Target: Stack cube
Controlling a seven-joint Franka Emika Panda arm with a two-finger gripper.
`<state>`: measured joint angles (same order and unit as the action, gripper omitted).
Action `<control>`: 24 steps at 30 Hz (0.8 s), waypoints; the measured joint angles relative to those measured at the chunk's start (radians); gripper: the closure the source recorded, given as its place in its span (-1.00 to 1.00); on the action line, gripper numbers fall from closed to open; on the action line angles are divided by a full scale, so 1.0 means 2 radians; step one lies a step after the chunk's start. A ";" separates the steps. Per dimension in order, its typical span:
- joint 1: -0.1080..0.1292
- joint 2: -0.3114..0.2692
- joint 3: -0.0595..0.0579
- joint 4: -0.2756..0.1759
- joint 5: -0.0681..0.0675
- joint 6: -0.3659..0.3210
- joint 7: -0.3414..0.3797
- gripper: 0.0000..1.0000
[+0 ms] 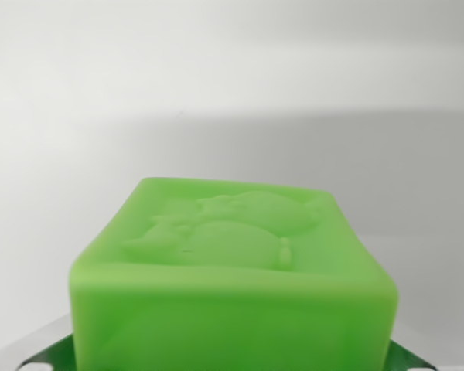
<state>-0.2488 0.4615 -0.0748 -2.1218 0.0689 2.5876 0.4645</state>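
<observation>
Green cube (232, 270) fills the wrist view's lower centre, embossed face up, over a pale bench (232, 93). Tool fingertips just visible at both lower corners, closed on the cube's sides. Keep the cube level and centred before stacking.

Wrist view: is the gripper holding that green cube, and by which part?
Yes, by its sides. The green cube fills the lower frame right under the camera, and fingertips show against both its sides at the bottom edge.

Bright green cube (232, 278) with embossed top relief, low in frame.
</observation>
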 joint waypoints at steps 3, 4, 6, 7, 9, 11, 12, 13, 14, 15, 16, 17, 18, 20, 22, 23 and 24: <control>-0.001 -0.006 0.000 -0.008 -0.001 0.000 -0.009 1.00; -0.001 -0.009 0.000 -0.012 -0.002 0.000 -0.013 1.00; -0.002 -0.014 0.000 -0.018 -0.002 0.000 -0.022 1.00; -0.002 -0.016 0.000 -0.021 -0.003 0.000 -0.026 1.00; -0.003 -0.021 0.000 -0.026 -0.003 0.001 -0.032 1.00; -0.003 -0.027 0.000 -0.032 -0.004 0.001 -0.040 1.00; -0.004 -0.030 0.000 -0.035 -0.005 0.001 -0.045 1.00; -0.004 -0.034 0.000 -0.038 -0.005 0.001 -0.049 1.00; -0.004 -0.037 0.000 -0.042 -0.005 0.001 -0.053 1.00; -0.005 -0.040 0.000 -0.045 -0.006 0.001 -0.058 1.00; -0.005 -0.042 0.000 -0.047 -0.006 0.001 -0.062 1.00; -0.006 -0.045 0.000 -0.050 -0.007 0.001 -0.067 1.00; -0.006 -0.047 0.000 -0.052 -0.007 0.001 -0.069 1.00; -0.007 -0.053 0.000 -0.058 -0.008 0.001 -0.078 1.00; -0.007 -0.059 0.000 -0.064 -0.008 0.001 -0.086 1.00; -0.007 -0.062 0.000 -0.068 -0.009 0.001 -0.090 1.00; -0.008 -0.065 0.000 -0.071 -0.009 0.001 -0.095 1.00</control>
<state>-0.2644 0.3313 -0.0748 -2.2636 0.0505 2.5905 0.2739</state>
